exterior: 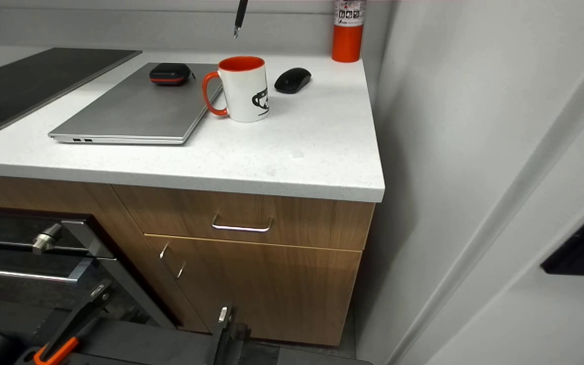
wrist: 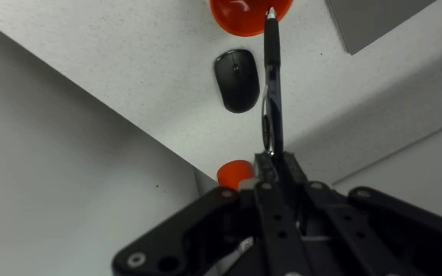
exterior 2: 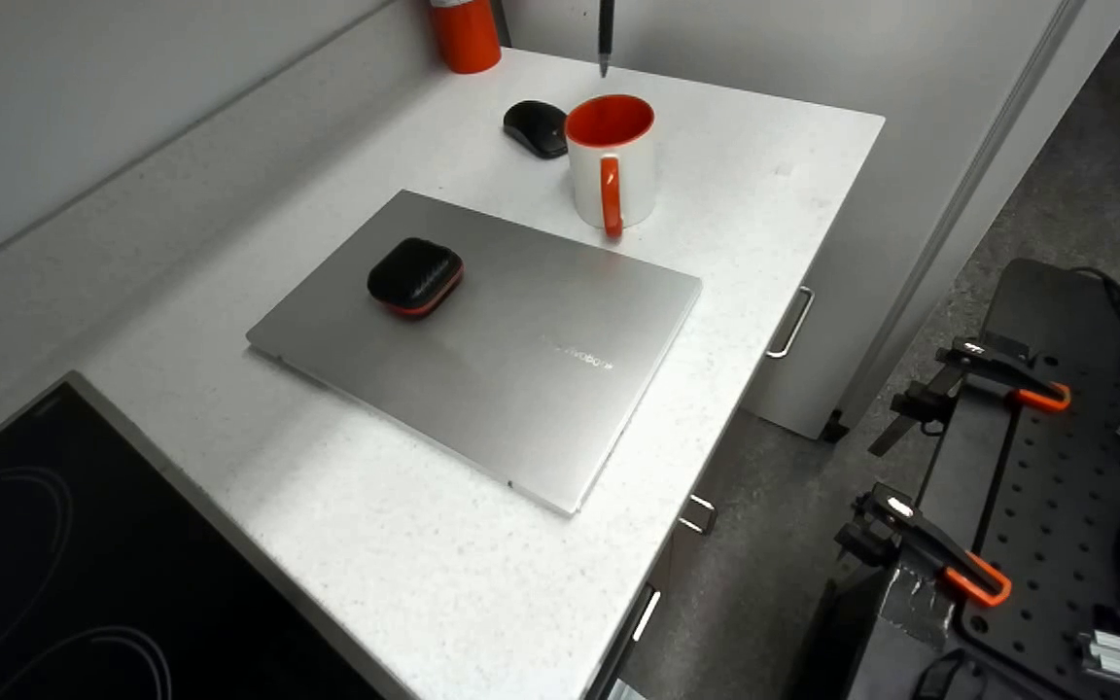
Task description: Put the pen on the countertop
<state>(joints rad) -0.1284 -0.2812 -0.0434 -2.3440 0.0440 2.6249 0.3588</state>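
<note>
The gripper (wrist: 278,163) showed in the wrist view, its fingers set narrow and pinching the upper end of the pen (wrist: 273,50), that end hidden between them. In both exterior views the top edge cut the pen off, leaving its dark lower length and metal tip, point down and nearly upright, in the air above the mug (exterior: 245,94), apart from both the mug and the white countertop (exterior: 322,147). The mug stood on the countertop; in both exterior views its near wall hid its floor, so only the orange inner wall could be made out, and the wrist view cropped it at the top. Its printed figure curved partly out of sight. The computer mouse (exterior 2: 533,128) was partly covered by the mug in an exterior view. On the closed grey laptop (exterior 2: 482,389), whose lettering was hard to read, lay a black case (exterior 2: 414,277) with a red band, closed, its inside hidden. The orange-red cylinder (exterior: 348,43) at the rear was cut off at the top in both exterior views, and in the wrist view the gripper covered part of it. The glass cooktop (exterior 2: 54,544) ran out of frame, and the wooden drawer (exterior: 302,218) under the countertop stood closed, its inside out of sight.
</note>
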